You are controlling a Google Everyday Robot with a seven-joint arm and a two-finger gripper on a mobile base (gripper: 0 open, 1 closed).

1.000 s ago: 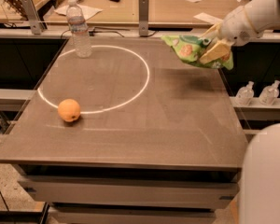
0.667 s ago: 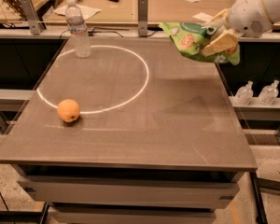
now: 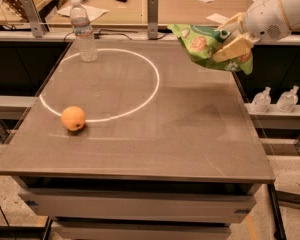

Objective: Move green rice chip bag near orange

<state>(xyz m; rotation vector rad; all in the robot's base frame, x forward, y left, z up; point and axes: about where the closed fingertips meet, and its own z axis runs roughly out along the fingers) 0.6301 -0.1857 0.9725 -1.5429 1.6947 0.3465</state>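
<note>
1. Clamping the pincer [image 3: 226, 35] shut on the green rice chip bag [image 3: 202, 43], with one tan finger pressing across the front of the pouch near its right edge and the other showing just above it.
2. Reaching in from the upper right on a white arm [image 3: 272, 11], hanging the pincer over the far right part of the surface [image 3: 190, 149].
3. Holding the bag in the air, clear of the surface, crumpled, with its round chip pictures facing the camera and its left end pointing toward the middle of the far edge.
4. Casting a faint darker patch on the surface below and in front of the bag.
5. Leaving the orange [image 3: 73, 118] resting on the near left of the surface, well apart from the bag, sitting on the near-left arc of a white ring [image 3: 155, 79] marked there.
6. Showing a clear water bottle [image 3: 83, 31] standing upright at the far left, at the ring's far edge.
7. Showing a metal post [image 3: 152, 18] upright at the far edge, between bottle and bag, with a wooden desk [image 3: 180, 9] behind it.
8. Showing two small clear bottles [image 3: 262, 100] on a lower shelf to the right of the surface.
</note>
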